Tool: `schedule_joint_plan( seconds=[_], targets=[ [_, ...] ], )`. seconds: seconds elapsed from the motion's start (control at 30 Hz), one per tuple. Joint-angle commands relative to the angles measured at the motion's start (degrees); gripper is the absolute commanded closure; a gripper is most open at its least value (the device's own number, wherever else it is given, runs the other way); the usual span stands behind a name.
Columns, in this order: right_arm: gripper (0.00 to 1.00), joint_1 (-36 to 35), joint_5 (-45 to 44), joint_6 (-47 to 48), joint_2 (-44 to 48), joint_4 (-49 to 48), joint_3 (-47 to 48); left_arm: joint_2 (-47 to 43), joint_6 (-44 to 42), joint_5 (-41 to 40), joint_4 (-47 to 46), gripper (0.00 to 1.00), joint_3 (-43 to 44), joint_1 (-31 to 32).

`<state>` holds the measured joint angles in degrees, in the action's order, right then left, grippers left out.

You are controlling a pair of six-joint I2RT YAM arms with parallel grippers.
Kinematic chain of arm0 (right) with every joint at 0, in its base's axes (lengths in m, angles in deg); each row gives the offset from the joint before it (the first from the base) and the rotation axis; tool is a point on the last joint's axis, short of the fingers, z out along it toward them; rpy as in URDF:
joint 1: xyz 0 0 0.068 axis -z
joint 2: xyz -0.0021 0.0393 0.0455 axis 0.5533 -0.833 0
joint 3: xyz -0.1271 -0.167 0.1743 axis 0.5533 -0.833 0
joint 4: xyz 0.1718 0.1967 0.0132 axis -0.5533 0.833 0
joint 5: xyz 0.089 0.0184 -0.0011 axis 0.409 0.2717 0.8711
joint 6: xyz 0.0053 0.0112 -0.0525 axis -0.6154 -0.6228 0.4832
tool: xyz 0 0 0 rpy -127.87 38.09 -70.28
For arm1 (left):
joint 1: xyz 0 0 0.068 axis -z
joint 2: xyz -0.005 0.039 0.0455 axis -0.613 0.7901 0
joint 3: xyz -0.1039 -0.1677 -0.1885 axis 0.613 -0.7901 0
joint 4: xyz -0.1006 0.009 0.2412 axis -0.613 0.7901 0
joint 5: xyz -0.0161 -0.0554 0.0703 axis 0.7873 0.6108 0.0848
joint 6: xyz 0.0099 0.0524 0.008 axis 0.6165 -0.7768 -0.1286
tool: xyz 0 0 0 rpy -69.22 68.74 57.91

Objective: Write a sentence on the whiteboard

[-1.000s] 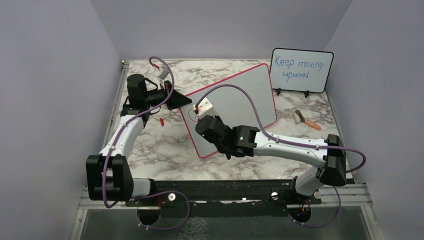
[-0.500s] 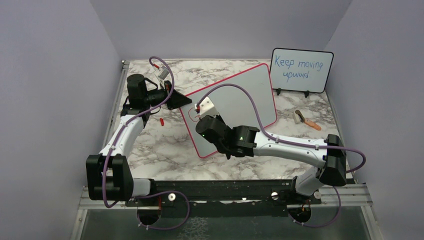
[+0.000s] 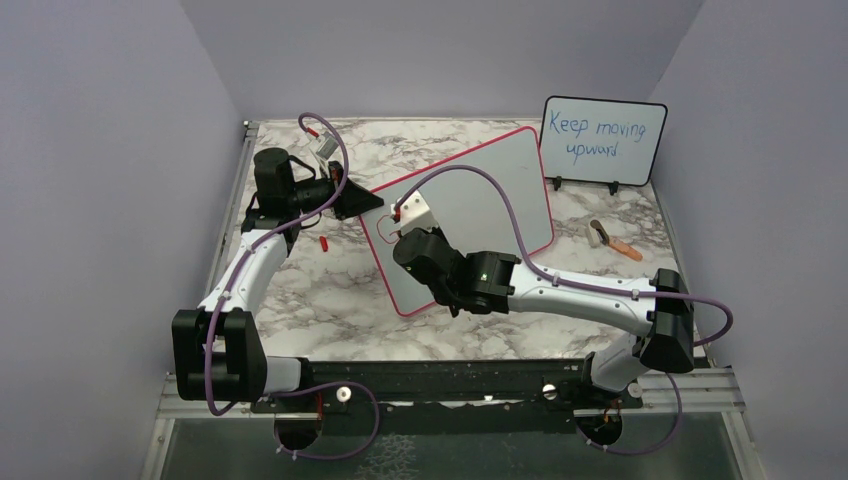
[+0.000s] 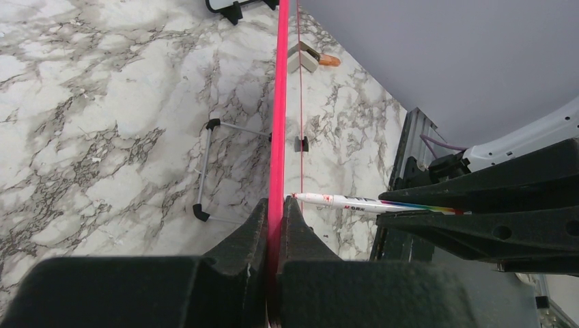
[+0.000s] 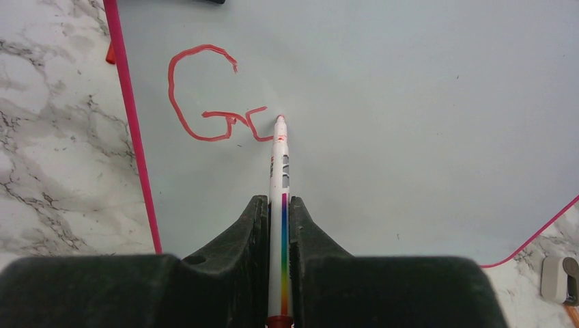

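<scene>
From the right wrist, red handwritten lettering (image 5: 171, 85), partly visible overhead, meets the white rainbow-striped marker (image 5: 280, 171) the right gripper (image 5: 278, 205) pinches; left gripper (image 4: 276, 208) clamps the large red-framed whiteboard (image 4: 278, 102) by its edge.

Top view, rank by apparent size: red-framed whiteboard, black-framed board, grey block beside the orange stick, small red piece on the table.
1. red-framed whiteboard, clearly largest.
2. black-framed board.
3. grey block.
4. small red piece, smallest; the last two are both tiny, so the gap is slim.
</scene>
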<state>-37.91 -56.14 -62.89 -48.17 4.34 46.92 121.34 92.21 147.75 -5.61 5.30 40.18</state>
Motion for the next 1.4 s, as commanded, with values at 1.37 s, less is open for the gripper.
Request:
schedule_joint_plan(
  seconds=[1.37],
  targets=[
    [0.99, 1.5, 0.6, -0.1, 7.0, -2.5, -4.9, 1.4, -5.5, 0.2, 4.4, 1.00, 0.1, 2.3]
  ],
)
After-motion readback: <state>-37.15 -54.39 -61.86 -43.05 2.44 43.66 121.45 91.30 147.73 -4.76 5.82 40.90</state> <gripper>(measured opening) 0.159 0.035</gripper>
